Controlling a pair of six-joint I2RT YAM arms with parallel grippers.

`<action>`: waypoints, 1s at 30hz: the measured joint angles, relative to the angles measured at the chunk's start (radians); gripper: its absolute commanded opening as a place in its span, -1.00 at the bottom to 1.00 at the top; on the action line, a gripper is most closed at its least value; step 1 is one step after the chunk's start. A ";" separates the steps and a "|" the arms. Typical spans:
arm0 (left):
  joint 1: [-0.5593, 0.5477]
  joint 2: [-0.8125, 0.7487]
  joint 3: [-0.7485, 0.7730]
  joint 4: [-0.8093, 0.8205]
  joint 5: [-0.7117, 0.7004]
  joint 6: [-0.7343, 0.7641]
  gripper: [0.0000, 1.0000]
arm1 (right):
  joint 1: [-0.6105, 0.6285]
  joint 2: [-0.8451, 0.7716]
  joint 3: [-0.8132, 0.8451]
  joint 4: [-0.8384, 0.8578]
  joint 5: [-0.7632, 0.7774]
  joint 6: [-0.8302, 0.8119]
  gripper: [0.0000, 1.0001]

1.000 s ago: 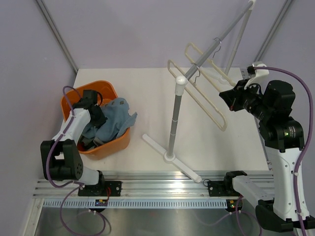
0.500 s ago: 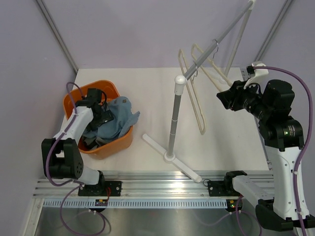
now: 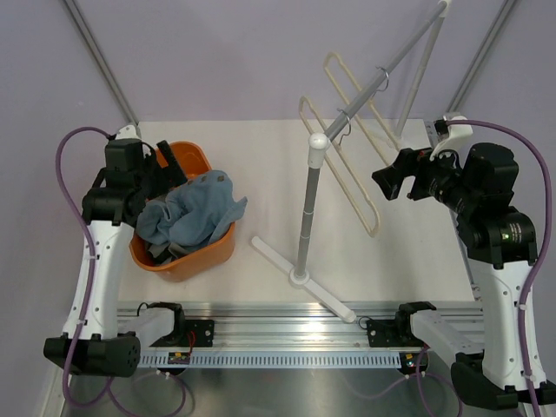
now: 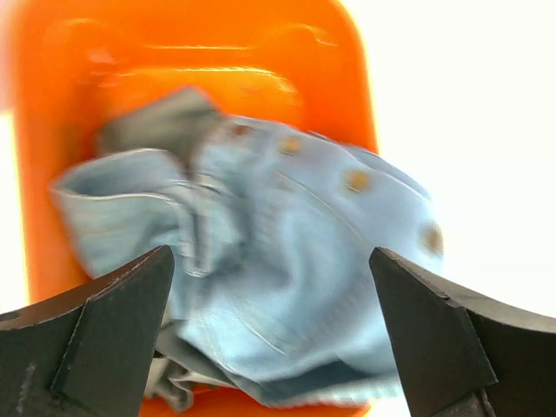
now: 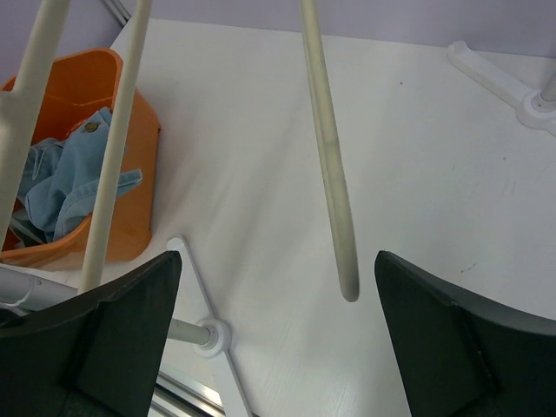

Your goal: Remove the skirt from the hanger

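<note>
The light-blue denim skirt (image 3: 187,213) lies crumpled in the orange basket (image 3: 213,248) on the table's left, one edge draped over the rim. My left gripper (image 3: 163,167) hovers above it, open, with the skirt (image 4: 287,261) below and between its fingers, not gripped. A bare cream hanger (image 3: 347,169) hangs from the slanted rail of the rack. My right gripper (image 3: 388,182) is open just right of it, holding nothing. In the right wrist view the hanger's bar (image 5: 326,148) ends above the gap between the open gripper's (image 5: 278,256) fingers.
A second cream hanger (image 3: 356,91) hangs farther back on the same rail. The rack's grey pole (image 3: 308,208) stands on a white cross base (image 3: 300,276) mid-table. The basket's wall (image 5: 130,226) and skirt (image 5: 61,178) also show in the right wrist view.
My left gripper opened, let go of the skirt and rose up out of the basket. My right gripper opened and the hanger swung on the rail.
</note>
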 measured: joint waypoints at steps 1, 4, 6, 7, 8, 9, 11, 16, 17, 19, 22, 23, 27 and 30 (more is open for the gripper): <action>0.000 -0.021 -0.018 0.014 0.045 0.008 0.89 | 0.000 -0.002 0.000 -0.005 0.003 0.000 0.99; 0.000 -0.053 -0.090 0.036 0.167 0.036 0.86 | 0.000 -0.006 0.000 -0.018 0.011 -0.001 0.99; -0.001 -0.054 -0.161 0.052 0.247 0.061 0.86 | 0.000 -0.009 0.000 -0.018 0.013 -0.001 0.99; -0.002 -0.054 -0.196 0.055 0.279 0.074 0.86 | 0.000 -0.010 0.000 -0.018 0.013 -0.001 0.99; -0.003 -0.054 -0.221 0.053 0.303 0.082 0.86 | 0.000 -0.011 0.000 -0.018 0.013 0.000 0.99; -0.004 -0.054 -0.247 0.053 0.334 0.095 0.86 | 0.000 -0.012 0.000 -0.017 0.011 0.000 0.99; -0.007 -0.054 -0.276 0.053 0.384 0.115 0.87 | 0.000 -0.013 0.000 -0.013 0.011 0.005 0.99; -0.018 -0.044 -0.288 0.074 0.444 0.142 0.86 | 0.000 -0.023 -0.019 0.011 0.004 0.021 0.99; -0.022 -0.033 -0.288 0.081 0.443 0.144 0.86 | 0.000 -0.027 -0.027 0.015 0.003 0.024 0.99; -0.028 -0.001 -0.289 0.090 0.432 0.146 0.79 | 0.000 -0.035 -0.043 0.016 0.002 0.027 0.99; -0.035 0.060 -0.290 0.091 0.379 0.142 0.17 | 0.000 -0.040 -0.058 0.016 0.002 0.030 0.99; -0.038 0.078 -0.290 0.090 0.359 0.137 -0.36 | 0.000 -0.039 -0.060 0.016 0.002 0.031 0.99; -0.039 0.106 -0.291 0.089 0.289 0.130 -1.00 | 0.000 -0.037 -0.062 0.017 0.004 0.030 0.99; -0.040 0.095 -0.291 0.092 0.262 0.126 -1.00 | 0.000 -0.035 -0.062 0.017 0.004 0.030 0.99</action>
